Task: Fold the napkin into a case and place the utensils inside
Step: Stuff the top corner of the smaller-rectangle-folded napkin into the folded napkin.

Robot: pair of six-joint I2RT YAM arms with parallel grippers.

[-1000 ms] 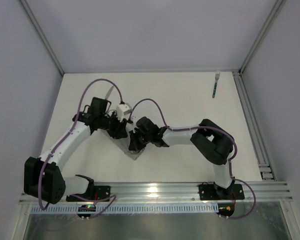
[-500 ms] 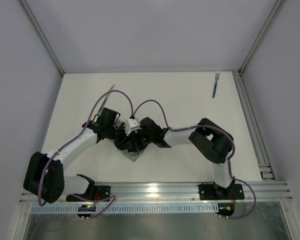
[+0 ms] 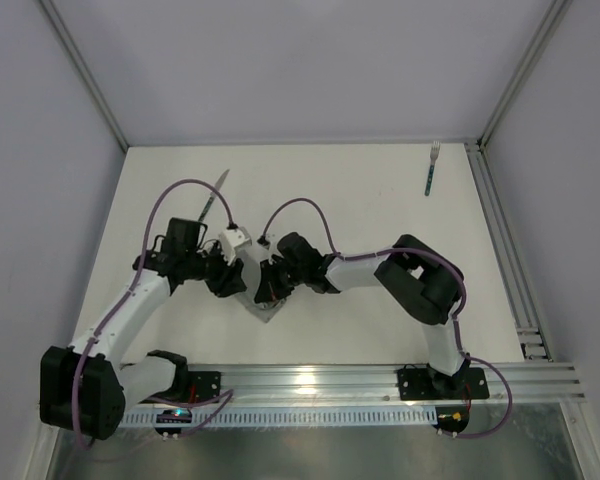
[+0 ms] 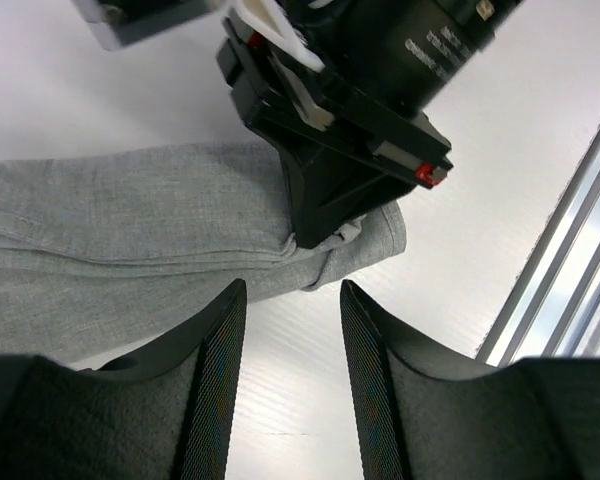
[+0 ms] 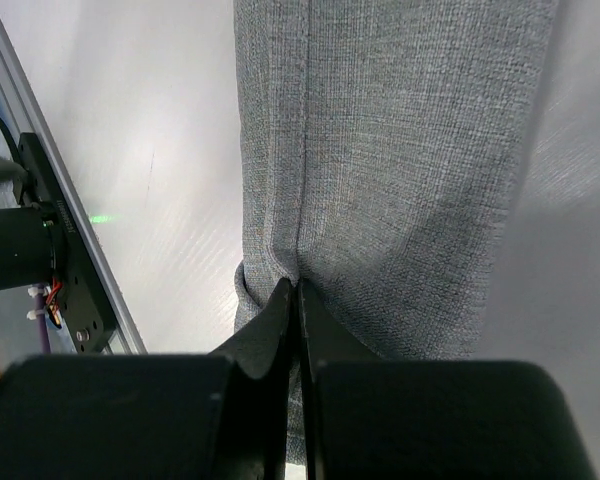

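The napkin (image 4: 130, 220) lies on the table (image 3: 360, 200) folded into a narrow grey strip. It sits just ahead of the two arm bases, mostly hidden under both wrists in the top view. In the left wrist view its long axis runs across the picture and ends in a rounded corner at the right.

The right claw (image 5: 295, 290) comes down on that end. Its fingers are pressed together at the seam where the layers meet, and it appears to have a small pucker of the cloth pinched between them.

The left claw (image 4: 291, 300) hangs just beside the strip's long edge, directly opposite the right claw. Its fingers are partly spread and there is nothing between them. The cloth lies straight ahead of them, so any grasp here would meet the edge side-on.

The left arm (image 3: 130, 310) reaches in from the left with its elbow low. The right arm (image 3: 420, 285) doubles back from the right.

The knife (image 3: 211, 196) lies behind the left wrist, well nearer that arm. The fork (image 3: 431, 170) lies far off at the rear right, on the right arm's side. Neither utensil is in the cloth yet.
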